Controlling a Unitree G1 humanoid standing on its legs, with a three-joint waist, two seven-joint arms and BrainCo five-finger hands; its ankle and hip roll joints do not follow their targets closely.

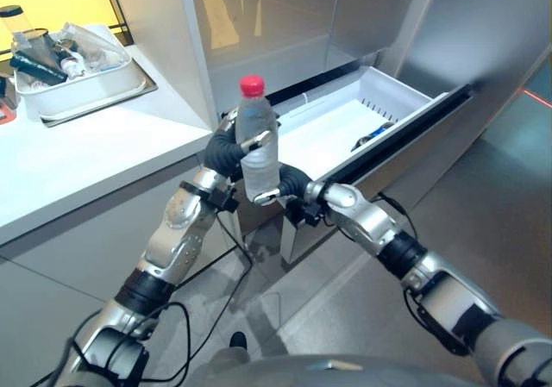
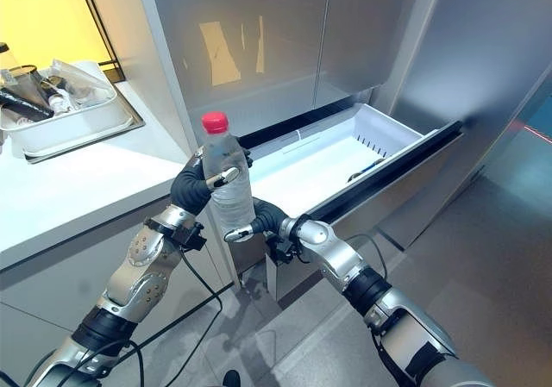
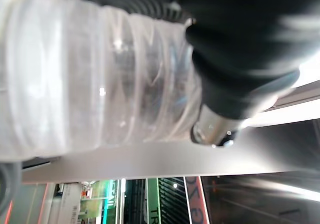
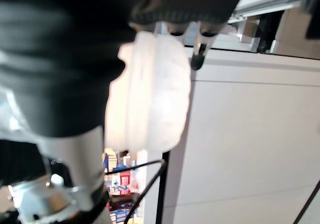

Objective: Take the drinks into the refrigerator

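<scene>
One bottle (image 1: pixel 257 137), two hands

We see a clear, ribbed plastic bottle (image 1: pixel 257 150) with a glossy red cap, and behind it a refrigerator (image 2: pixel 285 51) whose doors look like brushed metal with a soft sheen. Its open drawer (image 1: pixel 358 115) is smooth white plastic inside, fronted by a dark glossy strip. The countertop (image 1: pixel 78 159) looks smooth, white and matt, carrying a white plastic tub (image 1: pixel 82 90).
</scene>
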